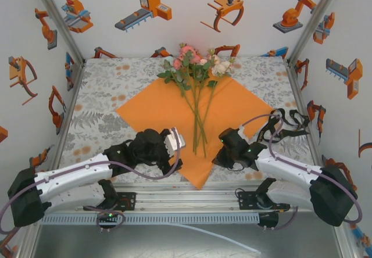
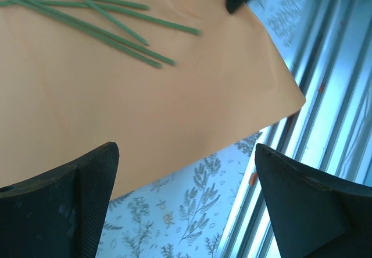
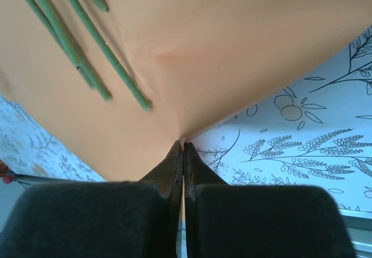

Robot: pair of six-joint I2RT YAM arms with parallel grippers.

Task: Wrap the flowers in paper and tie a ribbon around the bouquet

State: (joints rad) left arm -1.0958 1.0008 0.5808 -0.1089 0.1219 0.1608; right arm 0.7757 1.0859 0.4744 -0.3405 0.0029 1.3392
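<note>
You're in a robot lab cell. Around your worktop [image 1: 99,118] stand white walls printed with orange machines [image 1: 186,37] and silver aluminium posts [image 1: 59,20].

One paper [image 1: 157,110] is lying on the table [image 1: 104,124]. One bunch of flowers [image 1: 195,66] is resting on it, showing four or five stems [image 2: 87,22]. The blooms [image 1: 187,52] are crowding too tightly to count. One ribbon [image 1: 289,118] is lying by the table's right edge. Two grippers are sitting at the near edge: the left gripper [image 2: 185,153] and the right gripper [image 3: 183,147].
</note>
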